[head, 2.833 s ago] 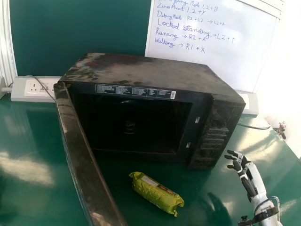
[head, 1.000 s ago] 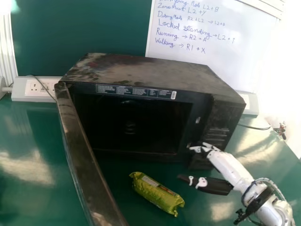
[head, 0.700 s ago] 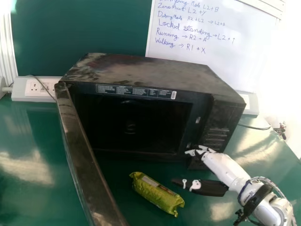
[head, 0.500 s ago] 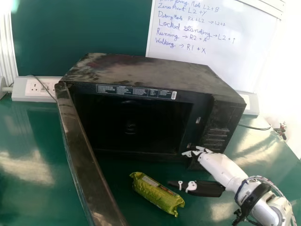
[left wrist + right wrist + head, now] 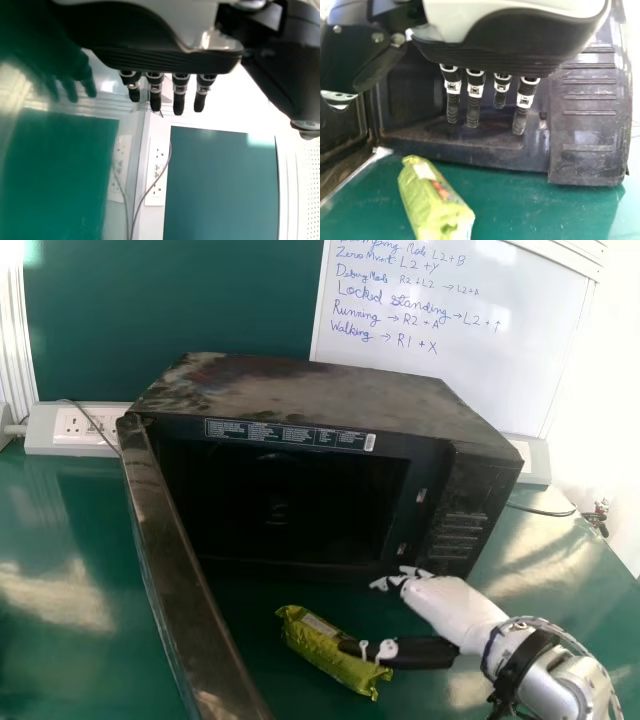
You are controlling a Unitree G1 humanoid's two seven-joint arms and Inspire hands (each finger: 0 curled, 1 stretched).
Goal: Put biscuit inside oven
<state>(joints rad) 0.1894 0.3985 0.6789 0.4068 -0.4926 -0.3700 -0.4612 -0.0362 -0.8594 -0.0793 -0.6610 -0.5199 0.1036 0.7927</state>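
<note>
In the head view my right hand is at the oven's lower right front, its thumb across the right part of the green biscuit pack; whether they touch I cannot tell. The right wrist view has my right hand with fingers extended and holding nothing, beside the biscuit pack lying on the table. The black oven has its door swung wide on the left. My left hand appears in the left wrist view, fingers extended, nothing in them.
The green table bears the oven and reflects light. Behind it are wall sockets, a cable and a whiteboard. The open door stands to the left of the pack as an upright barrier.
My right hand has come in from the right side, then moved further left and nearer the table front, bringing its thumb over the pack. The pack and oven have stayed put.
</note>
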